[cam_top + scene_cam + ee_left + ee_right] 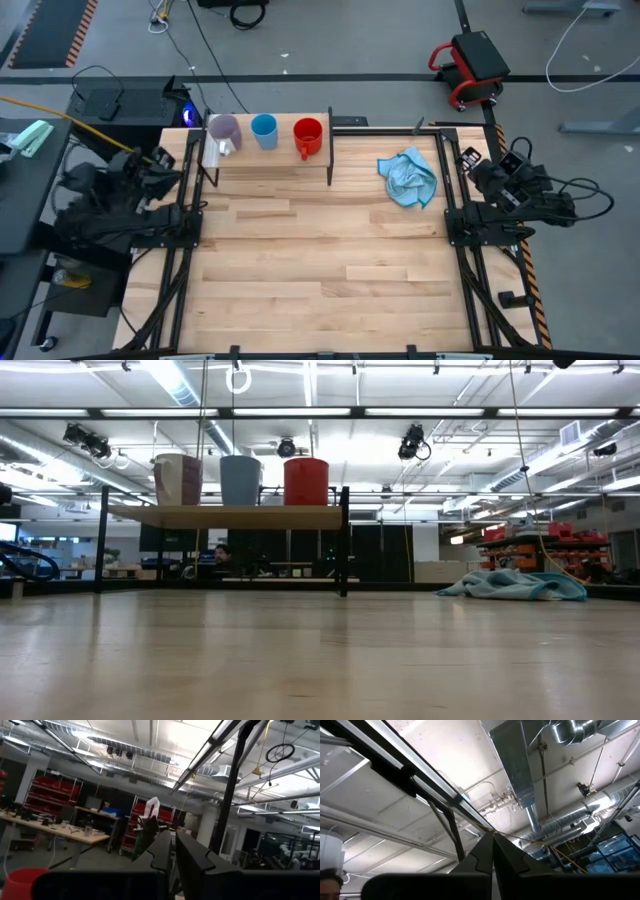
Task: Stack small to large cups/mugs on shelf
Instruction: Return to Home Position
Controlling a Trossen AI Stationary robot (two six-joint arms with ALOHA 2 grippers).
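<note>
Since neither wrist view shows anything between the fingers, both arms are recorded as empty: the left gripper (173, 851) has its jaws drawn close with only a slim seam between them, and the right gripper (492, 845) has its jaws pressed together, the left pointing across the room and the right up at the ceiling, not at any cup. Moving outward, the left arm sits folded just beyond the purple-mug end of the shelf (270, 160), and the right arm sits folded well apart from the shelf's opposite end. On the shelf, three cups stand upright in a row, apart from one another: the purple mug (222, 130) at one end, the blue cup (264, 130) in the middle, the red mug (308, 135) at the other end. A light blue cloth (410, 178) lies crumpled on the tabletop (320, 270), between the shelf's red-mug end and the right arm. Judgement: placement appears complete, and the step in hand is parking the arms. The next move calls for no grasp, only settling both arms at rest clear of the shelf's legs. Whether the row runs small to large cannot be confirmed; the cups look close in size.
</note>
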